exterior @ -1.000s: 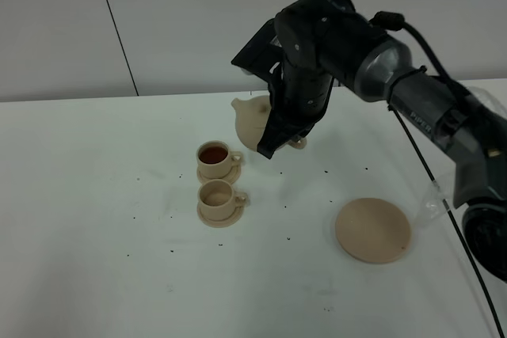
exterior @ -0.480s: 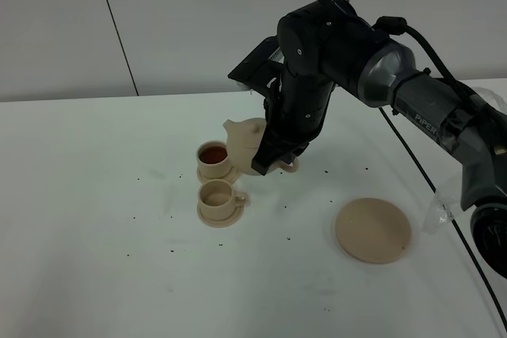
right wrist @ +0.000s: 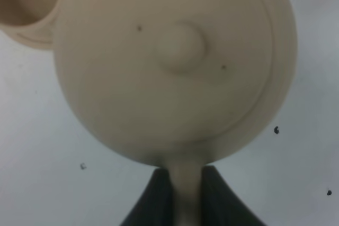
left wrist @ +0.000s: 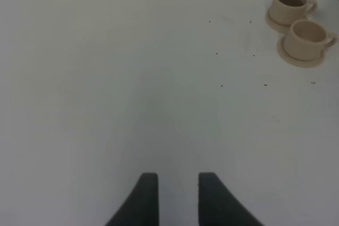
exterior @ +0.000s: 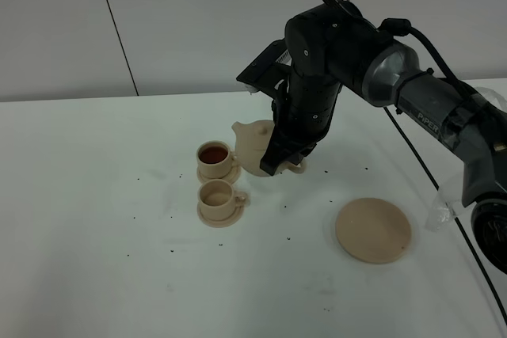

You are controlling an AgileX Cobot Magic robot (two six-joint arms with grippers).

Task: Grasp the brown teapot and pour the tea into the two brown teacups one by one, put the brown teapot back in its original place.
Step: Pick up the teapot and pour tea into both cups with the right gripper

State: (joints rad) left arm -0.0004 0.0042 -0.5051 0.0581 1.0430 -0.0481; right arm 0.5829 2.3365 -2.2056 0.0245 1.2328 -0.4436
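Note:
My right gripper [exterior: 287, 165] is shut on the loop handle of the brown teapot [exterior: 256, 148] and holds it just right of the two brown teacups, spout pointing left at the far one. The right wrist view shows the knobbed lid from above [right wrist: 177, 59], with the fingers [right wrist: 159, 199] clamped on the handle. The far teacup [exterior: 214, 156] holds dark tea. The near teacup [exterior: 216, 195] looks pale inside. Both cups sit on small saucers and also show in the left wrist view [left wrist: 290, 5] [left wrist: 307, 36]. My left gripper [left wrist: 177, 197] is narrowly open, empty, and far from the cups.
The wide tan saucer [exterior: 373, 230] lies bare at the right front of the white table [exterior: 95, 219]. Small dark specks dot the table. A black cable [exterior: 444, 195] hangs along the right arm.
The teapot came down from higher up and leaned its spout toward the far cup. It has since shifted slightly right and sits more level. The cups have not moved.

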